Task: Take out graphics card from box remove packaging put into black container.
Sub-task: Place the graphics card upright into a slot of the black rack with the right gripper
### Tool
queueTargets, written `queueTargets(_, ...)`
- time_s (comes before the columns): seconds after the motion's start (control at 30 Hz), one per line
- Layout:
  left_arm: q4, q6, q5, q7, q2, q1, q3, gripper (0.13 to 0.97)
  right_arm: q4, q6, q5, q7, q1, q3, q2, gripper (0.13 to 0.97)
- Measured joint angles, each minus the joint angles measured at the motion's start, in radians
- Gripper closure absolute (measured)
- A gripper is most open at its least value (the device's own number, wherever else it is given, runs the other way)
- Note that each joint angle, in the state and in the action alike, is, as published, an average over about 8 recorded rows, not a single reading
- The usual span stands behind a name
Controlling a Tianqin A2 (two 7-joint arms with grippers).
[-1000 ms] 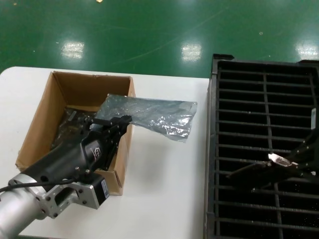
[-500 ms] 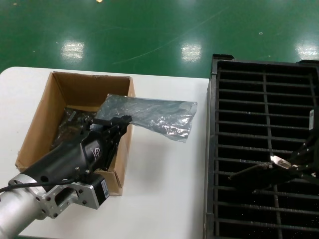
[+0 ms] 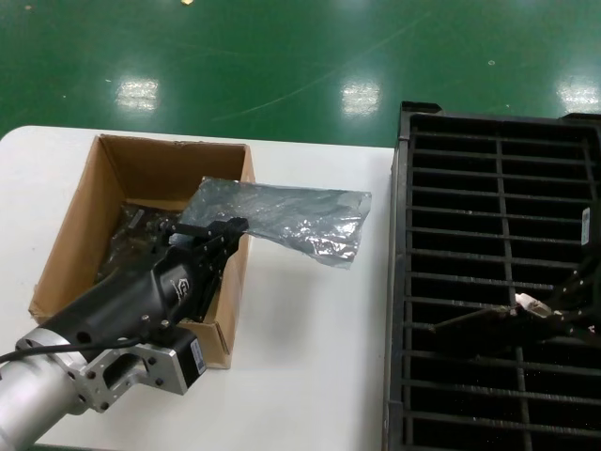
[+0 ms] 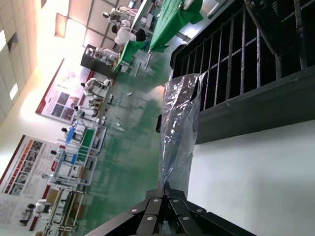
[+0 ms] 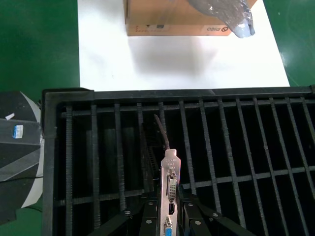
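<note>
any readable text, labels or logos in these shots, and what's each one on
None reads clearly.
Brown cardboard box: red printing on its side wall, too small to read.
White emblem on the left gripper's black housing: a logo, no legible letters.
White sticker with a blue mark on the grey robot body: blurred.
Wall posters in the left wrist view: too small.

I see a white table (image 3: 310,310) on a glossy green floor (image 3: 282,66); far off stand green-covered tables (image 4: 170,22) and wall posters (image 4: 61,98).
</note>
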Motion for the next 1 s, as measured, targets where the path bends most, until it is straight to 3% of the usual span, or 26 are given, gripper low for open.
queueTargets(1.0,0.0,0.0,0.0,0.0,0.0,0.0,0.0,0.958,0.039,0.0,-0.059,0.067,-0.009,-0.018,0.008,0.907)
